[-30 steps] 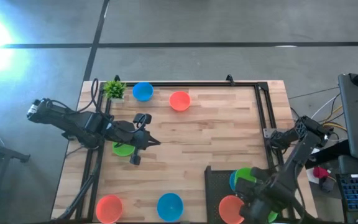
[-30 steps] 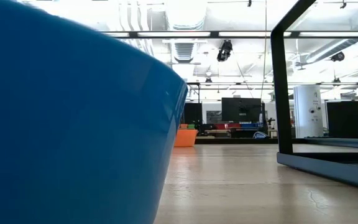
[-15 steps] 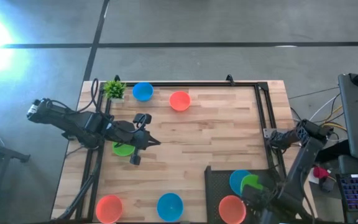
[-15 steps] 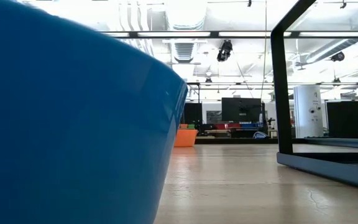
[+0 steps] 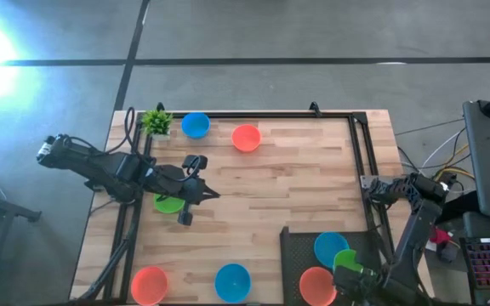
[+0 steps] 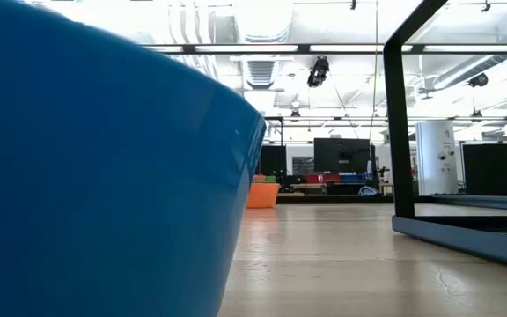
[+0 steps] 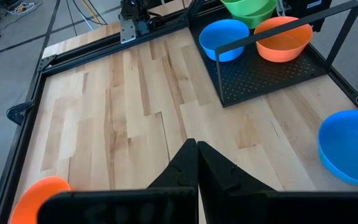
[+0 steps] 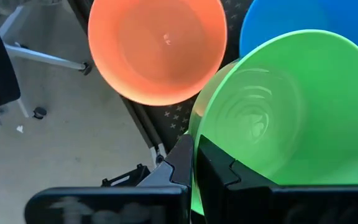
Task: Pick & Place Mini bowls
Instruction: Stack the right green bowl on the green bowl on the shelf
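Counter [image 5: 296, 195]: pale wood-block top with a dark frame along its edges. Black perforated tray [image 5: 294, 246]: at the counter's near right corner, holding one blue bowl [image 5: 329, 246], one orange bowl [image 5: 316, 285] and a green bowl [image 5: 344, 260]. Left arm: lies across the counter's left side, left gripper [image 7: 197, 163] with jaws closed on nothing, held high above the counter, a loose green bowl [image 5: 168, 203] below and behind it. Right arm: reaches over the tray, right gripper [image 8: 193, 155] with jaws pinched on the rim of a green bowl; in the right wrist view a second green rim seems to lie beneath it, and the held bowl hangs above the tray. Loose mini bowls: blue [image 5: 195, 125] and orange [image 5: 246, 137] at the far edge; orange [image 5: 149, 284] and blue [image 5: 232, 281] at the near edge. Small potted plant [image 5: 155, 121]: far left corner, not part of the set. Handling, judged: thin rigid plastic, light, smooth and likely slippery; shallow wall offers little purchase, so the rim, one jaw inside and one outside, is the place to grip; nested bowls may lift together.
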You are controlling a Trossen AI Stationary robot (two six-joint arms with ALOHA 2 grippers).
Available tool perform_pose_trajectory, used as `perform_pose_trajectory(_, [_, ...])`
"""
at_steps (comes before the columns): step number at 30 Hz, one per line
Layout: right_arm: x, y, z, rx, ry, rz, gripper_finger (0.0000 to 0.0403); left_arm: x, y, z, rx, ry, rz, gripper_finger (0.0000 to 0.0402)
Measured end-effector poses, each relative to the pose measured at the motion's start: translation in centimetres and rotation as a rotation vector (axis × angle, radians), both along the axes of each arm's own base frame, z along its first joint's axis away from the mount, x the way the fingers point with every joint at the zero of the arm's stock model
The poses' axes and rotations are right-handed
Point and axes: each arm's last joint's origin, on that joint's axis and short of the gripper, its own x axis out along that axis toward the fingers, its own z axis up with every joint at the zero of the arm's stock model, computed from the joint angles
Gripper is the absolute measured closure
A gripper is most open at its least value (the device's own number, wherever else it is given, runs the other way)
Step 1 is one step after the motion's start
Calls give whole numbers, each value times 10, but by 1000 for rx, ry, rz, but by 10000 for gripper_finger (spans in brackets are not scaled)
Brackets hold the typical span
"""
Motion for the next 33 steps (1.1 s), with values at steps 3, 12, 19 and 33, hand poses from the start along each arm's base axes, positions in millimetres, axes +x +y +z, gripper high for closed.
perform_pose_trajectory(3, [-1,8,0,10,-3,6,394,0,0,0,0,0,0,402])
perform_pose_trajectory(12, [5,27,-3,15,-9,18,394,0,0,0,1,0,1,402])
perform_pose_trajectory(19, [5,46,-11,2,44,35,394,0,0,0,1,0,1,402])
perform_pose_trajectory(33, [-7,66,-34,-70,205,-82,394,0,0,0,1,-1,2,402])
